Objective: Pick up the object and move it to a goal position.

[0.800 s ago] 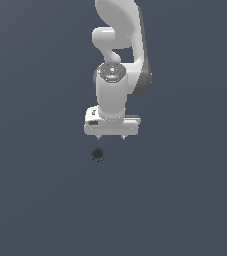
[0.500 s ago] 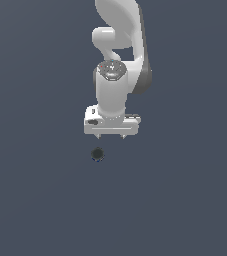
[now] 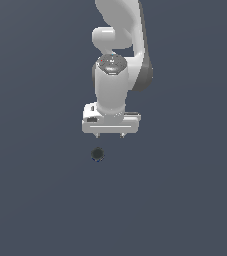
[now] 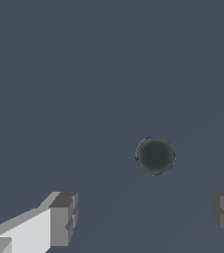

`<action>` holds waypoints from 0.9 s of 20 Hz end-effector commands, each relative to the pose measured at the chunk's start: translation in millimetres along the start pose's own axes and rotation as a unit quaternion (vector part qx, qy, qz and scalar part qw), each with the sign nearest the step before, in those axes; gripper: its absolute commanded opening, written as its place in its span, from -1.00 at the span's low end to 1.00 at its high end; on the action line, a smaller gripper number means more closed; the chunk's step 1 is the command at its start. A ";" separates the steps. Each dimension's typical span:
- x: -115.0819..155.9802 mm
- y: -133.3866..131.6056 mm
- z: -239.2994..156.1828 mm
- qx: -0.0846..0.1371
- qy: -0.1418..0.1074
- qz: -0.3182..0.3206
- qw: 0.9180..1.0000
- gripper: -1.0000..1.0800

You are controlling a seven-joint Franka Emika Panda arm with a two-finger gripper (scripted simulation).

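Black and squat, the object sits alone on the grey desk, at about seven o'clock from the pincer in the exterior view and apart from it. The pincer hangs empty above the desk, its jaws spread wide; the wrist view shows one fingertip and the other at the frame's edge, with the object lying beyond the line between them, not yet within the gap. The step in hand looks like the approach before the grasp. To do it well, I would centre the gap over the round item first, then descend straight down with the jaws kept wide, closing only once both tips flank its sides. No goal marker is visible.
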State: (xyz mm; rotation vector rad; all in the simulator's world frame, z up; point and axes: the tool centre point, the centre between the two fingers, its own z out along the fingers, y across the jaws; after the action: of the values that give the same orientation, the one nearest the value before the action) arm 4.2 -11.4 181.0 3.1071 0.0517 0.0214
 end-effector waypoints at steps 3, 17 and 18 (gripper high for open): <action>0.2 1.8 2.9 0.000 0.000 -0.008 1.000 0.92; 1.2 21.2 38.3 0.002 -0.003 -0.110 0.994 0.92; 1.2 23.3 42.4 0.002 -0.004 -0.121 0.993 0.92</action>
State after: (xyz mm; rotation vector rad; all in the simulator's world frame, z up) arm 6.7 -32.7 145.3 3.0866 0.3776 0.0061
